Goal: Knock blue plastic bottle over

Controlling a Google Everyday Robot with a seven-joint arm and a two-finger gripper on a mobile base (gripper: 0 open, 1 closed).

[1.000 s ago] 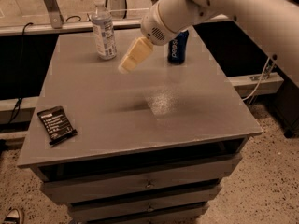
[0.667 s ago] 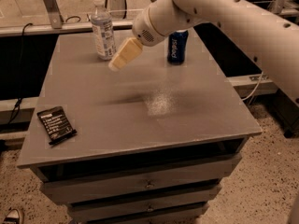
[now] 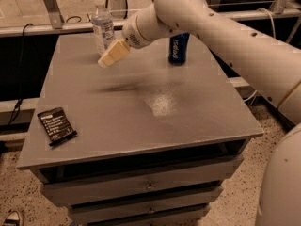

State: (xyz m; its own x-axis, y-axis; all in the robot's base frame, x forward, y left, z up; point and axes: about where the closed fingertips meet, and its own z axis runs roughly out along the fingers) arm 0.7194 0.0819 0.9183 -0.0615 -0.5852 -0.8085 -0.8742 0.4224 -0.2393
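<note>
Bottle (image 3: 103,26) upright at the far left of the table (image 3: 117,119), near the back edge, white cap on, label facing this way. Not tipped yet.

Gripper (image 3: 104,60) low over the tabletop, just in front of the bottle's lower half and a touch to its right. Fingers (image 3: 113,54) read as one tan wedge, but they are wide open and nothing held. Contact with the bottle: can't tell from this angle.

Arm (image 3: 225,32) reaches in from the right and crosses in front of the blue soda can (image 3: 178,48), which stands well apart from the bottle. Black packet (image 3: 56,125) lies near the front left corner, out of the way.

Judgement on the step: this is the final approach before the push
- Strike high, at label height or above. A low hit may only slide the bottle along the surface.
- Push away and left, along the wedge's own line, closing the wedge first so it meets the bottle as one firm edge.
- Keep the elbow clear of the can.
- Risk: the bottle sits near the back edge and could roll off once it is down
</note>
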